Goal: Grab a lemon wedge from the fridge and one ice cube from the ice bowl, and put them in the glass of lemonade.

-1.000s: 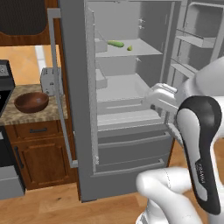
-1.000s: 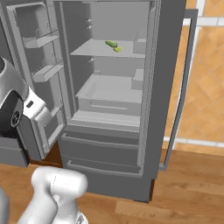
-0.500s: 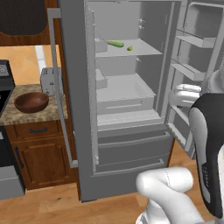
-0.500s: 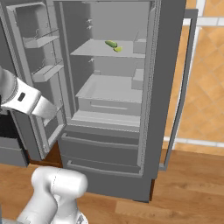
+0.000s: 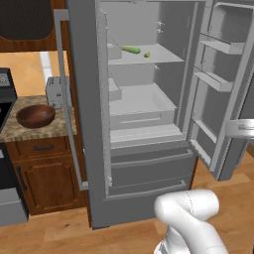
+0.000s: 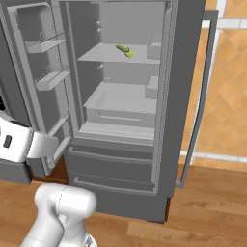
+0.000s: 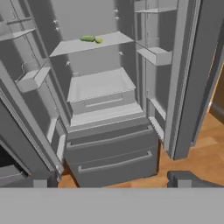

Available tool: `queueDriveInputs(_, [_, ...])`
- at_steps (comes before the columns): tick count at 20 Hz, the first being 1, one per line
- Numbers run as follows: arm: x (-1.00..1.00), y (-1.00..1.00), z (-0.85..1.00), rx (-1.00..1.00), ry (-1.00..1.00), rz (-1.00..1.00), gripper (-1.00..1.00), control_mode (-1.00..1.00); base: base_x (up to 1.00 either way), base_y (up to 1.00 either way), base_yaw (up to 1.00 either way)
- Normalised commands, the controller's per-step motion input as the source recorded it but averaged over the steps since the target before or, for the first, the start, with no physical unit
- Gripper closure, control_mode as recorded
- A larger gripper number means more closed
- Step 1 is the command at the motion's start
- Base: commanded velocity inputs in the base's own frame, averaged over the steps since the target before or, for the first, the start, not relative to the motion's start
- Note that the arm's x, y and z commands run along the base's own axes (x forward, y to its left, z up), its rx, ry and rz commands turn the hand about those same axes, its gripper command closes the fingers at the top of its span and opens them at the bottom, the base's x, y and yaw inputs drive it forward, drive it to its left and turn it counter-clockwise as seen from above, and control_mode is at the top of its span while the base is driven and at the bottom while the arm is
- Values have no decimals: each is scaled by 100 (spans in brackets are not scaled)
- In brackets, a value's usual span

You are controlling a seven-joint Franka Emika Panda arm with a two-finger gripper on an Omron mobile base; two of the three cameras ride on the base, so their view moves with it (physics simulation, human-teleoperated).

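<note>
The fridge [image 5: 149, 163] stands with both upper doors swung wide. On its upper shelf lies a small yellow-green lemon wedge [image 5: 147, 54] [image 6: 130, 54] [image 7: 99, 40], just right of a long green vegetable [image 5: 131, 49]. The ice bowl [image 5: 35, 115], dark wood, sits on the counter to the left of the fridge. My gripper [image 7: 110, 183] is open and empty, held back from the fridge and facing its lower drawers, well below and short of the wedge. The glass of lemonade is out of view.
A silver toaster [image 5: 55, 92] stands behind the bowl, against the fridge's left door [image 5: 74, 99]. The right door [image 5: 223, 99] with its shelves juts out near my arm [image 5: 240, 130]. A stove edge [image 5: 4, 99] lies far left. Wood floor spreads in front.
My arm has swung away from the fridge's interior, moving right in the left base view and left in the right base view, out toward the open right door. The gripper stays open.
</note>
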Motion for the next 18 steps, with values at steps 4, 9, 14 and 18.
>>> queueDriveInputs(4, [28,1,8,-8,-1,0,-100,-100,0,0,0])
queueDriveInputs(9, [40,0,-14,0,-1,0,-100,-100,0,0,0])
queueDriveInputs(14, [1,0,-2,0,0,0,-100,-100,0,0,0])
queueDriveInputs(18, [0,0,0,0,0,0,-100,-100,0,0,0])
